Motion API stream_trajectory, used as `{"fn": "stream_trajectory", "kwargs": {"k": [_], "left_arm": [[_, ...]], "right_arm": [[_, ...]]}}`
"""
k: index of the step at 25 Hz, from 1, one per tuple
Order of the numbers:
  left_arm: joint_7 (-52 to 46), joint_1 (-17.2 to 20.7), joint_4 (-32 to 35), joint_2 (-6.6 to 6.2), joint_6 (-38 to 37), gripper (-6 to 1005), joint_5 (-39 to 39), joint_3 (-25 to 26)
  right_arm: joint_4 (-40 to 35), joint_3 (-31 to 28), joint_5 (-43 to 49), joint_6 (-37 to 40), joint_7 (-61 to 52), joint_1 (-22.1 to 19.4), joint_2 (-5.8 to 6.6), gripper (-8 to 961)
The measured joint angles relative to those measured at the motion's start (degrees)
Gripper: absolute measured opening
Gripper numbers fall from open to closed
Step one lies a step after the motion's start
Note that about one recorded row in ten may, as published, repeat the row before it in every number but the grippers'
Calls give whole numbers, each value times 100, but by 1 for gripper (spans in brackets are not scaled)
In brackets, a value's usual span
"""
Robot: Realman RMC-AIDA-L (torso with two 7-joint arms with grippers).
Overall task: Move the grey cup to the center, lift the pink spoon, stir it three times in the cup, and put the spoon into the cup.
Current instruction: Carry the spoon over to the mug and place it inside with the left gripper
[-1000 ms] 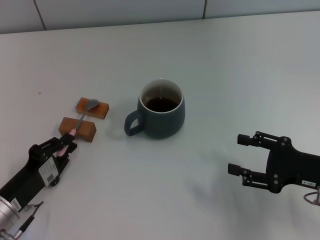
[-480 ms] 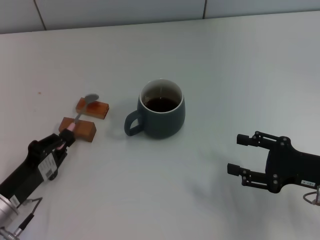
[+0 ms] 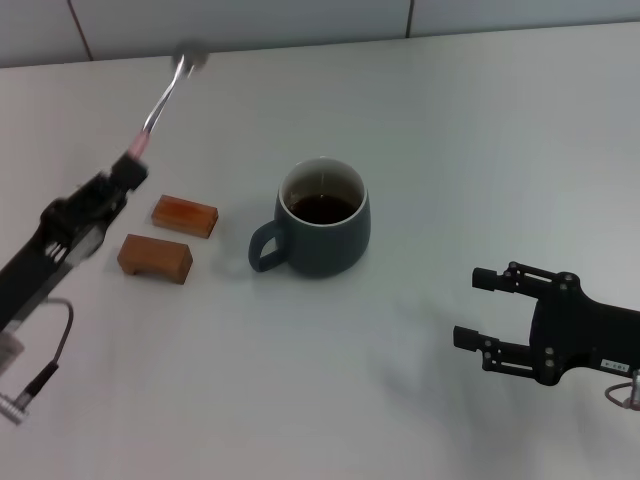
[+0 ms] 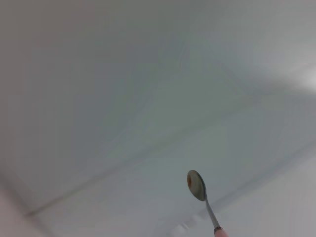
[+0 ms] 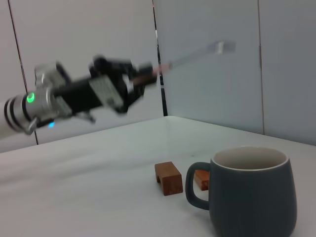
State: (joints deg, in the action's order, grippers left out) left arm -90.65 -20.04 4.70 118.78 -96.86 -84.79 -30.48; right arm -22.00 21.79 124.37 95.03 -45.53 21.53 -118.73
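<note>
The grey cup point(image 3: 323, 218) stands upright near the table's middle with dark liquid inside and its handle toward the left; it also shows in the right wrist view point(image 5: 252, 190). My left gripper point(image 3: 128, 172) is shut on the pink spoon point(image 3: 160, 100) by its pink handle and holds it high above the table, bowl pointing up and away, left of the cup. The spoon's metal bowl shows in the left wrist view point(image 4: 196, 185) and the spoon in the right wrist view point(image 5: 190, 57). My right gripper point(image 3: 484, 309) is open and empty, low at the front right.
Two small brown wooden blocks point(image 3: 184, 215) point(image 3: 155, 257) lie left of the cup. A tiled wall point(image 3: 300, 20) runs along the table's far edge.
My left gripper has lifted the spoon off the two wooden blocks and swung it up and away. The cup and right arm have not moved.
</note>
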Motion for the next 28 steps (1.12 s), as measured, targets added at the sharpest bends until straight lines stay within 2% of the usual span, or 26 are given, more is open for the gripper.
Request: {"fn": "stream_trajectory", "kwargs": {"k": [2,3,6,7,10,14,15,16,19,24,28], "left_arm": [[447,-205,190,-1,-351,131,-61,-202],[725,-387,443,-4,-556,131,-82,-473],[817,-472,639,-6,-626,131,-86,-638],[895,-609,1129,-9,-729,131,-86,-924],[834,-709,1880,-15,-794,131,-86,-1206],[578,-753,3203,-42,-746,131,-106,-1580],[578,-753,3203,-42,-746,131,-106,-1580],[398,-760,3902,-53,-659,131,-219,-1740],[69,-805,5021,-64,-531,131,-682,-1779],[-415,-1010,6431,-99,-414,131,-1538,-1748],[-741,-1307,7232,-105,-458,131,-2486,-1811]], "right_arm": [[8,0,0,-16,0,6,0,752],[10,0,0,-26,0,7,0,752],[18,0,0,-47,1,9,-5,752],[20,1,-1,-49,1,9,-6,752],[21,0,-1,-53,7,7,-8,752],[34,1,-1,-109,28,-5,-13,752],[38,0,-1,-130,35,-8,-16,752],[40,1,-1,-144,37,-11,-17,752],[47,8,-1,-178,37,-14,-19,752],[47,9,-1,-206,39,-4,-18,752],[47,9,-1,-270,41,12,-18,752]]}}
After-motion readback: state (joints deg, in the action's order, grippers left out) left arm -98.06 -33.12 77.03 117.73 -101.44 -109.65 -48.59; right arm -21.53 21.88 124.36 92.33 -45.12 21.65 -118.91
